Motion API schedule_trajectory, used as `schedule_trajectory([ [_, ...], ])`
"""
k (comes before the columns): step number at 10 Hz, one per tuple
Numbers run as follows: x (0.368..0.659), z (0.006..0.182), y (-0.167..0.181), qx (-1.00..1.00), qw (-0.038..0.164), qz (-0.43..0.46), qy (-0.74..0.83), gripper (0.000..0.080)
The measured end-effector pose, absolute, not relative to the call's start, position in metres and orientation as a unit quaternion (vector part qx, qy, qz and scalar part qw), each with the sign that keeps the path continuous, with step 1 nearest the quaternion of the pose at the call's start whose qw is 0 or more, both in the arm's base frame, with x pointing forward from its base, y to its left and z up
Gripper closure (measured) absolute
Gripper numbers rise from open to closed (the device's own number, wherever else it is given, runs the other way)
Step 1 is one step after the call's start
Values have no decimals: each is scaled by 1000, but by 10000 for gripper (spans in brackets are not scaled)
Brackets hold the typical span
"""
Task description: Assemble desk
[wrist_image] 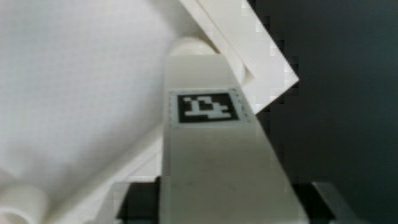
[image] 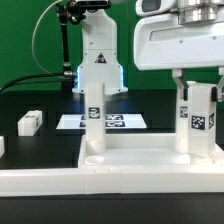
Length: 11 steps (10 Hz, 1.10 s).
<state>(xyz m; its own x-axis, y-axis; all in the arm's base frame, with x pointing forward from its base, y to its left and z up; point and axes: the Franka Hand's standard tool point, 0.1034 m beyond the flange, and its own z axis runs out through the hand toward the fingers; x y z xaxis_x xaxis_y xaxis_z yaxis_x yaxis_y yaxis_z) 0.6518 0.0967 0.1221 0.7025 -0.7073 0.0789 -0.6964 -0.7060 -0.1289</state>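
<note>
Hand (image: 197, 93) clasps one tagged leg (image: 198, 128) (upright) on the rimmed panel (image: 40, 180).

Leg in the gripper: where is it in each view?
Exterior view: the gripped leg stands upright at the exterior view's right, on the desk panel.
Wrist view: the gripped leg fills the centre, running down toward the panel.
Shared landmark: the leg's black-and-white tag.

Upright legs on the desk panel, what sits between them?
Nothing: the exterior view shows only bare desk panel between its left leg and its right leg.
</note>
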Motion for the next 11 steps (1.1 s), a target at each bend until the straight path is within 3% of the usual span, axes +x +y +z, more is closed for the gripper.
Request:
schedule_trajectory([
  [2,651,121,95,-895,47,-57,441,501],
  [5,644,119,98,-751,61,-47,656,501],
  [6,644,119,102,-709,68,-36,701,501],
  [7,644,118,110,-628,97,-22,772,501],
  [8,645,118,116,-591,103,-15,800,501],
  [11,645,117,118,-637,96,-23,765,501],
])
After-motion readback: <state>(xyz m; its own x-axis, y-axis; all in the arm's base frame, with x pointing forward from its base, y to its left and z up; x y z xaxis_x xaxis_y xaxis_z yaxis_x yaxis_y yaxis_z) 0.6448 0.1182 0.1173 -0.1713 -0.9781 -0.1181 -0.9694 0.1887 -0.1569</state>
